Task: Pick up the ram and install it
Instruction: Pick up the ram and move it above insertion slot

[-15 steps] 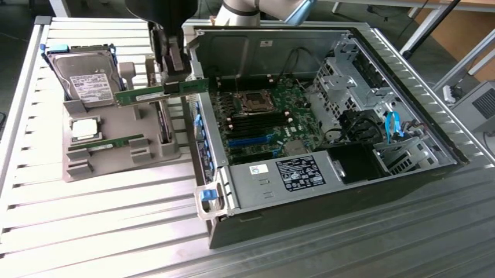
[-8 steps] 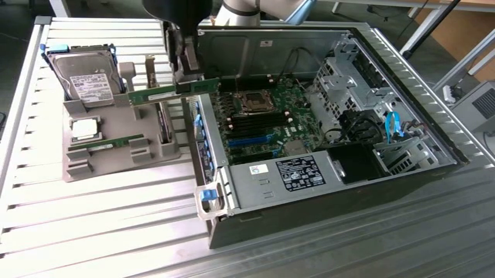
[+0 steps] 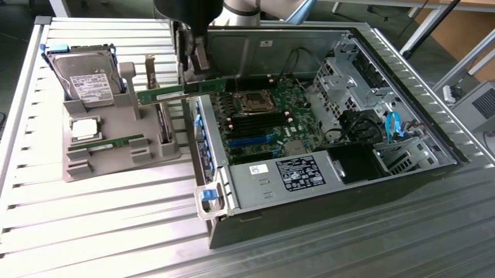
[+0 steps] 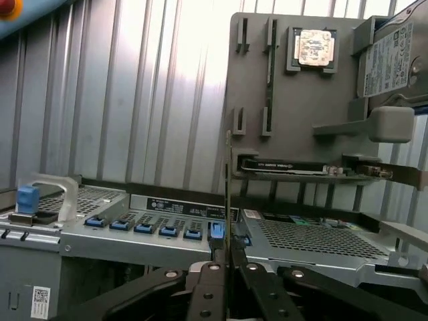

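Note:
The ram (image 3: 166,93) is a long green stick, held level in the air above the gap between the grey parts holder (image 3: 116,119) and the open computer case (image 3: 309,191). My gripper (image 3: 199,81) comes down from above and is shut on the stick's right part. In the wrist view the ram (image 4: 228,194) shows edge-on as a thin vertical line rising from my gripper (image 4: 229,267). The motherboard (image 3: 259,119) with its black and blue memory slots (image 3: 249,128) lies lower, toward the exterior view's right.
The holder carries a silver hard drive (image 3: 89,78), a square processor (image 3: 83,128), a second green stick (image 3: 104,143) and an upright card (image 4: 294,167). The case's drive cage (image 3: 263,179) and side walls rise around the motherboard. A ribbed metal table (image 3: 101,226) lies underneath.

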`<state>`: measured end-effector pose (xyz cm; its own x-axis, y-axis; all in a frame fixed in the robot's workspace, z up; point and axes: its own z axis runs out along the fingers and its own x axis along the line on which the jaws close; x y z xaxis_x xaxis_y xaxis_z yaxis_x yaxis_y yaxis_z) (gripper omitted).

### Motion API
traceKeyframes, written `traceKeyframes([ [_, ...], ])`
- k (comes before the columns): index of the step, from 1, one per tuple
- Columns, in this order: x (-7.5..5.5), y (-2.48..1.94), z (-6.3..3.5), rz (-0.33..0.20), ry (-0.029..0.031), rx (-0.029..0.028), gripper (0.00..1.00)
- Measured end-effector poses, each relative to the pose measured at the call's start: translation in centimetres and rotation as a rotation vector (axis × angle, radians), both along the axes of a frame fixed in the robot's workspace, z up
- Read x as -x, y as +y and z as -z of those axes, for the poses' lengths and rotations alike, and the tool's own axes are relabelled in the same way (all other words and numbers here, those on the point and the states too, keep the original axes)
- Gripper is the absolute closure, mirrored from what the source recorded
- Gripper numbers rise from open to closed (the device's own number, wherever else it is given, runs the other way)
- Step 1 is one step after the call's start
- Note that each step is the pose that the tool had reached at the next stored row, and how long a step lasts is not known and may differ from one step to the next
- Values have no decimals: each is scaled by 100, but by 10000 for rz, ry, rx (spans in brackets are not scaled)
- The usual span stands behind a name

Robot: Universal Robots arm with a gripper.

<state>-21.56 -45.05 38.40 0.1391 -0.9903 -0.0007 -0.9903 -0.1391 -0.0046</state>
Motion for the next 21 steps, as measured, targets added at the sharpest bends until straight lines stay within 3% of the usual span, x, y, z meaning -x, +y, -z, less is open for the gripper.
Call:
traceKeyframes([
  [8, -226, 0, 0, 15, 0, 41, 88],
  [9, -274, 0, 0, 19, 0, 57, 88],
  [10, -433, 0, 1, 29, 0, 103, 88],
  [18, -826, 0, 1, 44, 0, 171, 88],
  [21, -908, 0, 2, 45, 0, 177, 88],
])
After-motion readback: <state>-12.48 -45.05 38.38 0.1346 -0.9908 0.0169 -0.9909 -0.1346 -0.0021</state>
